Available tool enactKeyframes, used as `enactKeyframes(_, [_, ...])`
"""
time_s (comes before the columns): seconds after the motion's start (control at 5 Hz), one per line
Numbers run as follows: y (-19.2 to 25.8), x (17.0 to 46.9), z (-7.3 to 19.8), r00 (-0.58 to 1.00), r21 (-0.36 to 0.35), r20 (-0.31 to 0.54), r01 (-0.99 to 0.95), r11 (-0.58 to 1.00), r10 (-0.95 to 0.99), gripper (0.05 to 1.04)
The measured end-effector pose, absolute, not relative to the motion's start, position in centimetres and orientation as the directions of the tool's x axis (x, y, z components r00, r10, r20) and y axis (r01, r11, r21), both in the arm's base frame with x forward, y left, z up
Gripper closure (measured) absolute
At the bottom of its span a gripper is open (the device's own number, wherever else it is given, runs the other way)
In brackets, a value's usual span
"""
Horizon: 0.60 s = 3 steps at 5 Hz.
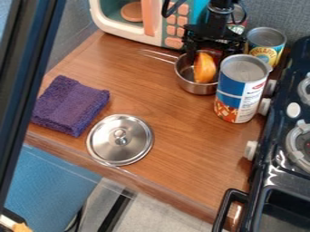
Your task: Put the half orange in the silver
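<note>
Bright half orange (pixel 205 70) inside round, shiny metal saucepan (pixel 196 88).
Black gripper (pixel 203 50) above saucepan; cannot tell its grip.

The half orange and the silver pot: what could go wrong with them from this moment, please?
The gripper is down at the pot, by the half orange. If it moves sideways, it might push the pot along the counter. The large can appears very near the pot, so a wide movement may knock it. The orange looks steeply tilted, so it could roll over inside.
</note>
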State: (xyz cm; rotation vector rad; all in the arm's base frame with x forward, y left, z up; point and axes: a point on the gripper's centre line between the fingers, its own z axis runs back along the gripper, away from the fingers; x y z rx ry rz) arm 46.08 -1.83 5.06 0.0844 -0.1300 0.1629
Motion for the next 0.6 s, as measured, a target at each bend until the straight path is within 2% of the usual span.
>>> enactKeyframes(0.2, [-2.1,46.2,9.6,0.964,0.039,0.221,-0.162,0.986,0.15,0.083])
enactKeyframes(0.4, [-2.6,45.7,12.6,0.955,-0.005,0.263,-0.139,0.99,0.135,0.083])
enactKeyframes(0.6, [-1.9,45.0,14.0,0.957,-0.036,0.26,-0.126,0.991,0.131,0.083])
